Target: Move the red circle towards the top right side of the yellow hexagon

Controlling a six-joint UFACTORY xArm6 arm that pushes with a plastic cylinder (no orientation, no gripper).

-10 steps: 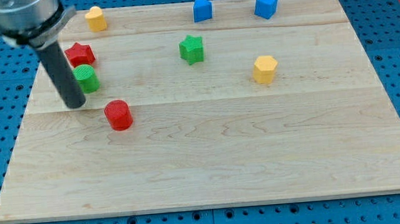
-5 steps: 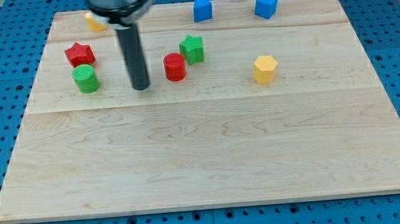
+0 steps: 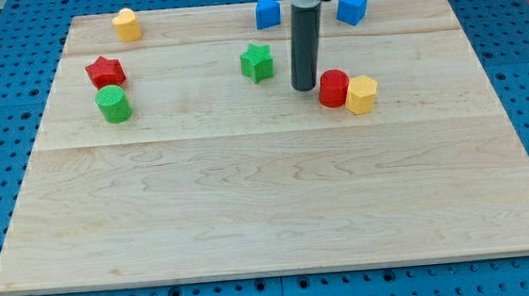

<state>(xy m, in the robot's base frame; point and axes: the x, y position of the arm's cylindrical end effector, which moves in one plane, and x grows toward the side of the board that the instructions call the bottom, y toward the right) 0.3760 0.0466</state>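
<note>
Here the red circle point(image 3: 334, 88) sits touching the yellow hexagon point(image 3: 361, 94) on its left, the rod's tip point(image 3: 304, 87) just left of it. No claw exists. Light and slippery, it likely needs pushing from below-left.

Bright, even light, sharp, soft shadows

Red circle point(image 3: 334, 88), yellow hexagon point(image 3: 361, 94)

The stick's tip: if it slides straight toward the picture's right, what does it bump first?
Most likely the red circle, just right of my tip. It sits against the yellow hexagon, which would come next.
</note>
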